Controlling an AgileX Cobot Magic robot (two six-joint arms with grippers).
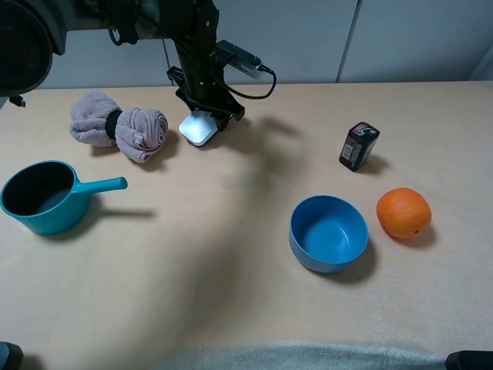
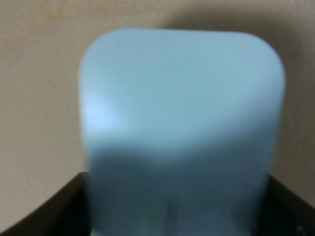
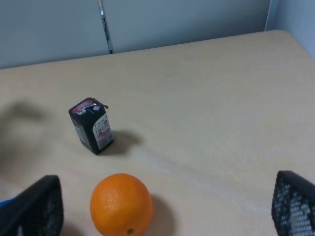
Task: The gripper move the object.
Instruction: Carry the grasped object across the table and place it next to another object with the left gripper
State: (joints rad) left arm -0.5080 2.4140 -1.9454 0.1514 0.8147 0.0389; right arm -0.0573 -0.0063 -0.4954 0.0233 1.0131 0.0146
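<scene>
The white oblong case (image 1: 199, 129) lies on the table at the back, left of centre, its far end under my left gripper (image 1: 206, 110). In the left wrist view the case (image 2: 179, 113) fills the frame, blurred, with a black finger (image 2: 54, 209) close against each of its two sides. The left gripper (image 2: 177, 211) looks shut on the case. My right gripper (image 3: 167, 201) is open and empty, its mesh-faced fingers (image 3: 37, 209) wide apart above the table near the orange (image 3: 121, 204). The right gripper itself does not show in the exterior view.
A pink cloth bundle (image 1: 119, 126) lies just left of the case. A teal saucepan (image 1: 42, 196) sits at the left. A blue bowl (image 1: 329, 233), an orange (image 1: 403, 212) and a small dark red-labelled box (image 1: 358, 146) are at the right.
</scene>
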